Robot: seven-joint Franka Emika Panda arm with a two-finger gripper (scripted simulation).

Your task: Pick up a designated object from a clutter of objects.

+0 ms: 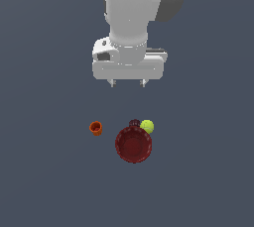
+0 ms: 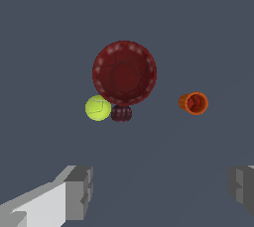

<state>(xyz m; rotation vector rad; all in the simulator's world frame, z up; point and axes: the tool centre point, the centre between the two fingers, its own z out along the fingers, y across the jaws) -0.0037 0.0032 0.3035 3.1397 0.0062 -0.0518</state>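
Red bowl holds nothing; small orange cup, tapered, lies apart; gripper spread wide, grasping nothing.

orange cup: small, tapered, standing upright, alone | clutter: dark red ribbed bowl, yellow-green ball, dark purple object touching together

- The small dark purple object sits half hidden behind the dark red bowl; too small to identify.
- The arm and, in the wrist view, both jaws are cut off by the frame edges.
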